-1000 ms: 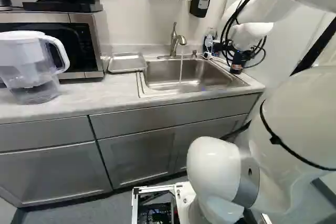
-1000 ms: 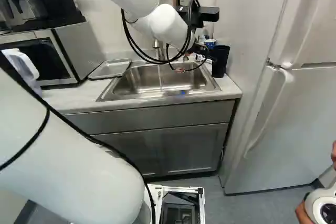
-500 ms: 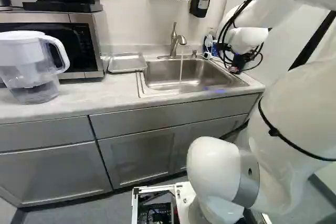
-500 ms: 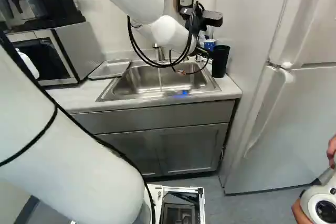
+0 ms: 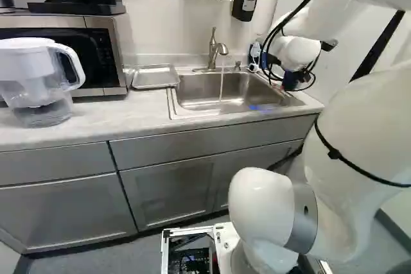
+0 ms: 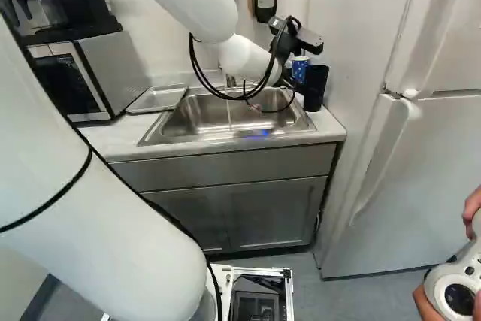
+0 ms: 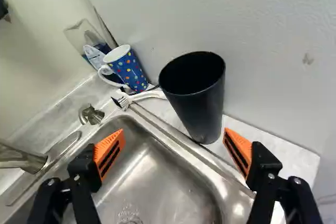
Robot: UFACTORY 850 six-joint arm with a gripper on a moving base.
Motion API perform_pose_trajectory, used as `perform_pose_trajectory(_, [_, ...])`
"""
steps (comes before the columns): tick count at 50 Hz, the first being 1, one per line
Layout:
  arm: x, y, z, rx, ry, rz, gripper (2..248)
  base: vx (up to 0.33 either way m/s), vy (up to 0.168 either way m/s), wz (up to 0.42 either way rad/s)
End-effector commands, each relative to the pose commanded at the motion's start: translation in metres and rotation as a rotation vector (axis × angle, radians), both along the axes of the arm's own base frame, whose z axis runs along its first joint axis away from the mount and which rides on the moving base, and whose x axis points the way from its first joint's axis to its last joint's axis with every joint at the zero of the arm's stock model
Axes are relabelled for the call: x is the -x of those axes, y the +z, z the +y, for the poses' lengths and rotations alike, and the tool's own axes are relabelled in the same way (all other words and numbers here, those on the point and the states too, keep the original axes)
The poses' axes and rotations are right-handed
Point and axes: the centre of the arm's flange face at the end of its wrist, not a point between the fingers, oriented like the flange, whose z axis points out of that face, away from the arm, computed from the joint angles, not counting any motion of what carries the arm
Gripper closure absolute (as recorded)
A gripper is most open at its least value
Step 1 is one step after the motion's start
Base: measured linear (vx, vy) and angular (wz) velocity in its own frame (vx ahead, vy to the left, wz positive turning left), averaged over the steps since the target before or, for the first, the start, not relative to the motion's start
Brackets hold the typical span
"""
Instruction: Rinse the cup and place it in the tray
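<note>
In the right base view my gripper [image 6: 285, 80] hangs over the sink's right side, its fingertips hidden. The wrist view shows the gripper [image 7: 174, 135] open, nothing between its orange pads. Ahead of it, nearer the finger on the wall side, a tall black cup [image 7: 195, 98] stands upright on the counter beyond the sink's rim. A blue dotted mug [image 7: 126, 69] with a white handle stands farther back beside it. The metal tray [image 5: 154, 77] lies left of the sink [image 5: 212, 99]. Water runs from the faucet [image 5: 214, 52] into the basin.
A white brush [image 7: 144, 96] lies between mug and sink rim. Clear packaging [image 7: 84, 35] is behind the mug. A water pitcher [image 5: 38, 88] and a microwave [image 5: 96, 52] stand left of the tray. A fridge [image 6: 421, 171] is at the right of the right base view.
My arm has shifted and its wrist has turned; in the right base view the wrist has moved to the right, leaving the blue mug and black cup more exposed. The base has not moved.
</note>
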Motion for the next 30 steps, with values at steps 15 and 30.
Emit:
perform_pose_trajectory(15, [-0.0012,-0.0103,-0.005,-0.09,-0.108,-0.044,3,0.0,0.0,0.0])
perform_pose_trajectory(30, [-0.0007,-0.0095,-0.0096,-0.153,-0.214,-0.107,3,0.0,0.0,0.0])
